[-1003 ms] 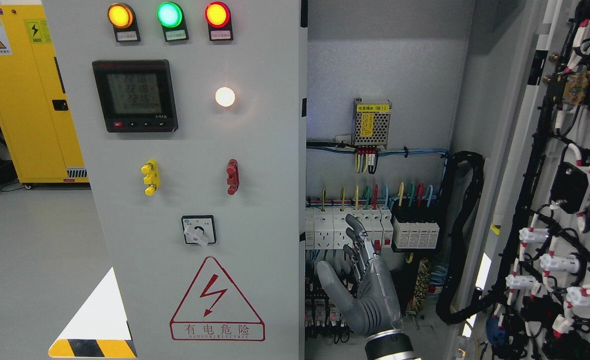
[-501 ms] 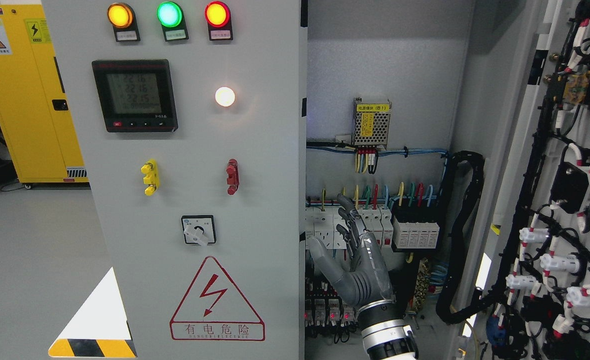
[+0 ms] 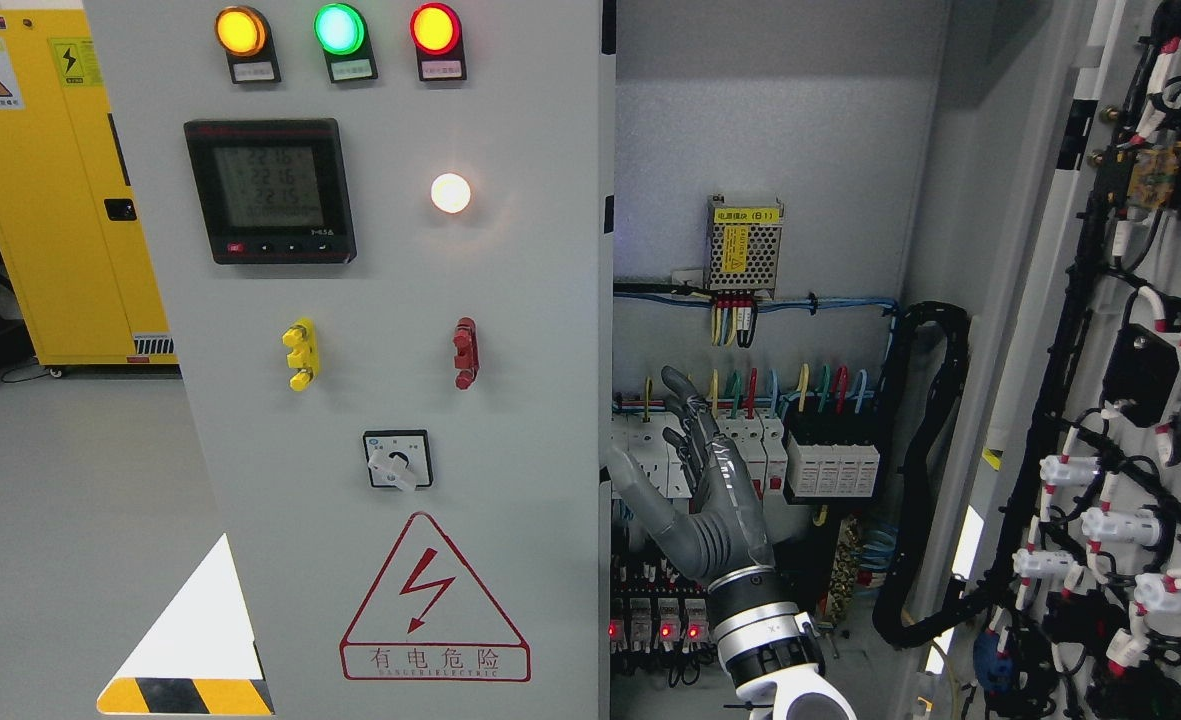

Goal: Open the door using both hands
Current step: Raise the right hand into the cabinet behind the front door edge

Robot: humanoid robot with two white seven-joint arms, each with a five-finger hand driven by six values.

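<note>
the grey left cabinet door [image 3: 390,400] fills the left and middle of the head view, shut and facing the camera; the right cabinet door [image 3: 1130,400] stands swung wide open at the right edge, its inner face showing black cable looms and white connectors; between them the open cabinet interior [image 3: 780,150] shows a grey back wall; a yellow cabinet [image 3: 60,220] stands well behind at the far left on the grey floor [image 3: 70,520]; on the left cabinet door sits a black digital meter [image 3: 270,192] with a lit screen, and above it a row of three indicator lamps [image 3: 338,30], orange, green and red; a lit white lamp [image 3: 450,193] lies to the right of the meter; lower down are a yellow knob [image 3: 300,354], a red knob [image 3: 465,352] and a rotary switch [image 3: 397,460]; a red-edged warning triangle [image 3: 434,600] with a lightning bolt sits near the bottom; inside the cabinet a small mesh-cased power supply [image 3: 745,245] hangs on the back wall, with a row of white circuit breakers [image 3: 750,440] below it fed by coloured wires; the right robot hand [image 3: 695,480] rises from the bottom edge right of the middle, in front of the breakers and just beside the left door's right edge; its fingers [image 3: 685,400] are spread and extended upward, thumb toward the door edge, holding nothing; whether it touches the door edge cannot be told.
</note>
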